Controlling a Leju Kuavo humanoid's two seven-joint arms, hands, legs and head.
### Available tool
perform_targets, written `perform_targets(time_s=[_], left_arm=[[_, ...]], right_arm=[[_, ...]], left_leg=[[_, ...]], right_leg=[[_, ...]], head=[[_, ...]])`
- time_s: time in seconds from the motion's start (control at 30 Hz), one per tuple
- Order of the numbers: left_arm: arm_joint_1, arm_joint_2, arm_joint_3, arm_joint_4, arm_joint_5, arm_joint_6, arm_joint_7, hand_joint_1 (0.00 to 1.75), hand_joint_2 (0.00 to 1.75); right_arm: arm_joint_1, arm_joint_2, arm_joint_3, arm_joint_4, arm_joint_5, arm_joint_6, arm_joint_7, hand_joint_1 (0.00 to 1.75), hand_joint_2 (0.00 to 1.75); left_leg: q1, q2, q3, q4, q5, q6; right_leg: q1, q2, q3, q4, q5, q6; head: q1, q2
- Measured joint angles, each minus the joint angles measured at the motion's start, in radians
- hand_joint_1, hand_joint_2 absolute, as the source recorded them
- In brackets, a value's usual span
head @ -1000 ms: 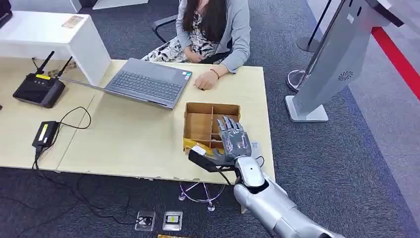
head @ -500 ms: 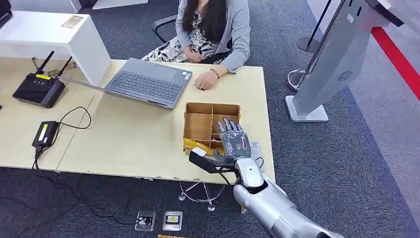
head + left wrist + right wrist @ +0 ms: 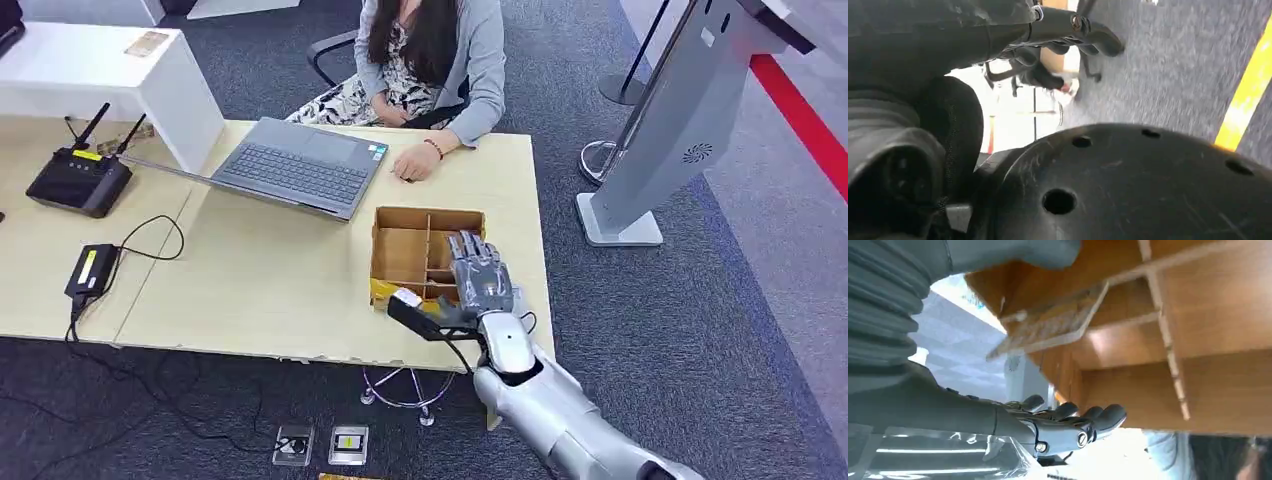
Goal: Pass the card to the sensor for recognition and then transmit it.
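A brown cardboard box [image 3: 405, 250] with dividers stands near the table's right front corner. My right hand [image 3: 483, 275] hovers over its right-hand compartments with the fingers stretched out and apart, gripping nothing. In the right wrist view a pale card [image 3: 1048, 325] leans inside a compartment of the box [image 3: 1208, 385], between the thumb [image 3: 1013, 252] and the fingers [image 3: 1073, 422], with no visible touch. My right hand's black wrist camera with a white label is at the box's front edge, beside the thumb. My left hand [image 3: 1073, 30] hangs low over the carpet, fingers loose and holding nothing.
A person sits at the far side of the table, one hand [image 3: 412, 165] resting near an open laptop [image 3: 295, 165]. A router [image 3: 78, 180] and a power adapter [image 3: 92, 270] with cables lie on the left. A grey kiosk stand [image 3: 660, 130] stands right of the table.
My right hand has moved a little farther over the box and slightly to the right. The person and the other objects have stayed put.
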Motion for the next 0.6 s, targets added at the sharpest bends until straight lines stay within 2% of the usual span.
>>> perform_targets(time_s=[0.17,0.2,0.23,0.27,0.47,0.6], left_arm=[[0.002,0.019,0.000,0.000,0.006,-0.035,-0.014,0.00,0.00],[0.002,0.023,0.000,0.000,0.004,-0.039,-0.014,0.00,0.00],[0.002,0.025,0.000,0.000,0.002,-0.043,-0.012,0.00,0.00],[0.002,0.027,0.000,0.000,0.000,-0.048,-0.010,0.00,0.00],[0.002,0.038,-0.005,-0.002,-0.027,-0.112,-0.001,0.00,0.00],[0.001,0.037,-0.017,-0.010,-0.045,-0.127,0.014,0.00,0.00]], right_arm=[[-0.009,0.000,-0.006,0.010,-0.002,-0.009,-0.005,1.75,1.75],[-0.012,0.000,-0.007,0.012,-0.003,-0.011,-0.009,1.66,1.75],[-0.016,0.000,-0.011,0.016,-0.004,-0.013,-0.014,0.61,1.75],[-0.019,0.000,-0.014,0.020,-0.005,-0.016,-0.018,0.00,1.75],[-0.034,0.003,-0.016,0.048,-0.019,-0.022,-0.040,0.00,1.75],[-0.059,0.009,-0.022,0.066,-0.028,-0.003,-0.049,0.00,1.75]], left_leg=[[0.000,0.000,0.000,0.000,0.000,0.000],[0.000,0.000,0.000,0.000,0.000,0.000],[0.000,0.000,0.000,0.000,0.000,0.000],[0.000,0.000,0.000,0.000,0.000,0.000],[0.000,0.000,0.000,0.000,0.000,0.000],[0.000,0.000,0.000,0.000,0.000,0.000]], right_leg=[[0.000,0.000,0.000,0.000,0.000,0.000],[0.000,0.000,0.000,0.000,0.000,0.000],[0.000,0.000,0.000,0.000,0.000,0.000],[0.000,0.000,0.000,0.000,0.000,0.000],[0.000,0.000,0.000,0.000,0.000,0.000],[0.000,0.000,0.000,0.000,0.000,0.000]], head=[[0.000,0.000],[0.001,0.000],[0.000,0.000],[0.000,0.000],[0.000,0.000],[0.000,0.000]])
